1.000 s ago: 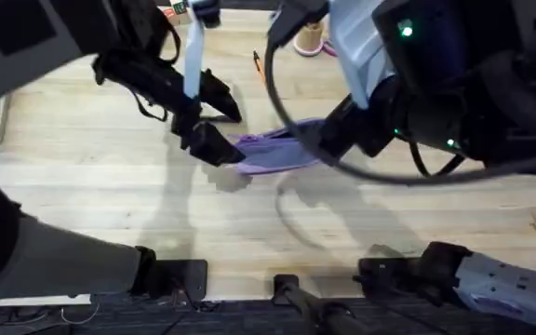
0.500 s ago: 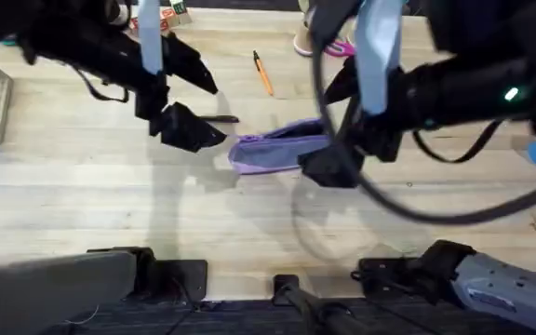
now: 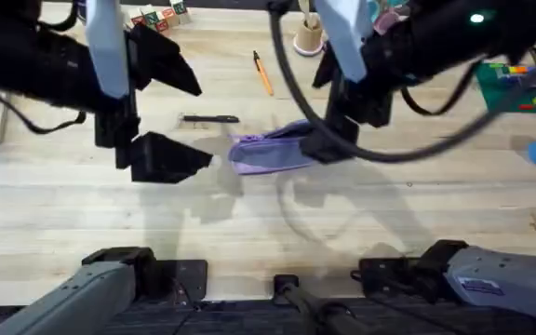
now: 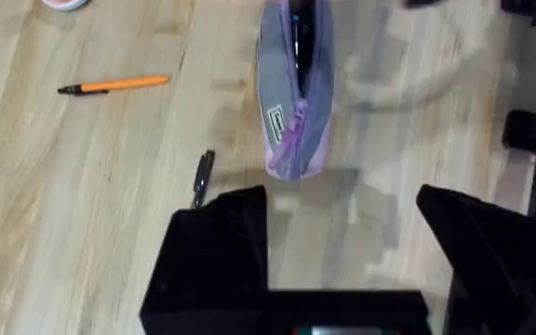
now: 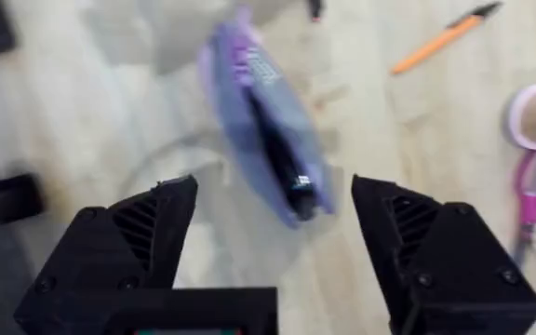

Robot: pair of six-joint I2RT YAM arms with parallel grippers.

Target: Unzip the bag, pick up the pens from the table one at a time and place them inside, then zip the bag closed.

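Overhead, the pale plank surface (image 3: 249, 223) carries everything, and both arms hang above it. The left gripper (image 3: 161, 156) sits just left of the bag (image 3: 268, 149), its fingers spread wide in its wrist view with nothing between them. The right gripper (image 3: 328, 144) hovers at the bag's right end, its fingers likewise wide apart and empty.

The bag lies on its side near the middle of the surface. In the right wrist view the bag (image 5: 266, 130) shows a dark slot along its top, so the zipper looks at least partly open, with the pull (image 4: 296, 121) toward the end nearest the left gripper.

2 pens remain on the surface: the black pen (image 3: 210, 119) just beyond the bag's left end, and the orange pen (image 3: 263, 74) farther back.

The step in hand is probably the right gripper taking hold of the bag's right end. The black pen is nearest the left gripper, so it suits that arm next: come down with the fingers straddling the barrel crosswise near its middle, close gently, and lift clear. The right gripper could steady the bag's far end so the mouth stays open.
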